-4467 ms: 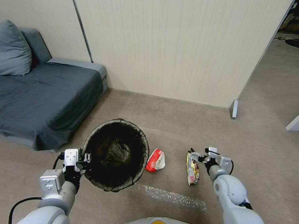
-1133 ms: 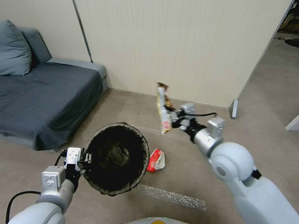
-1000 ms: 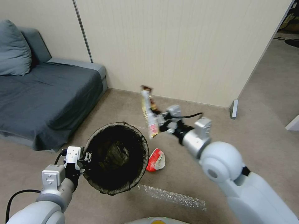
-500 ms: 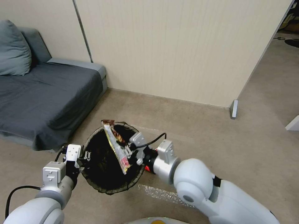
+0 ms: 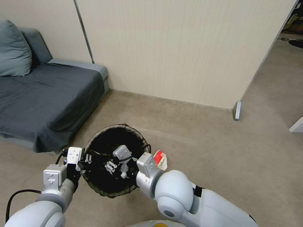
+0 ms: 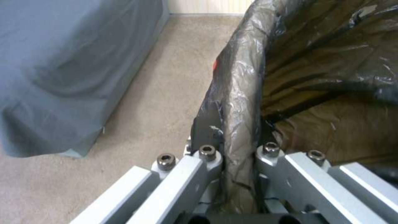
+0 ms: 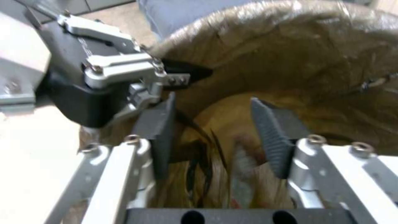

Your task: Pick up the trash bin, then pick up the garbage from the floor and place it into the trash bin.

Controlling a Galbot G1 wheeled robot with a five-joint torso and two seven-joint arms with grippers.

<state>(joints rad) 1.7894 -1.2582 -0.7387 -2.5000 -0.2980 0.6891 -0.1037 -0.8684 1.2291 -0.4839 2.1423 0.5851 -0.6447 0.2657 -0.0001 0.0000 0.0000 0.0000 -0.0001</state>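
1. The bin is already picked up, as far as one can judge: the left pincer is pinched on its near-left rim, one finger outside and one inside the dark bag folded over the edge.
2. The right pincer reaches down inside the mouth of the bin. Its fingers are spread with nothing between them, and a pale strip, likely a wrapper, lies down in the bag below them. That piece of garbage looks delivered.
3. Left to do: a crushed red-and-white carton lies on the floor just beside the bin, on its right, partly behind the right arm's wrist. A clear plastic strip also lies on the carpet, mostly hidden by the right arm.
4. Around: a grey sofa stands to the left, well apart from the bin, and a pale wall runs behind.
5. In the way: the right arm must lift out past the bag's rim, which could snag.
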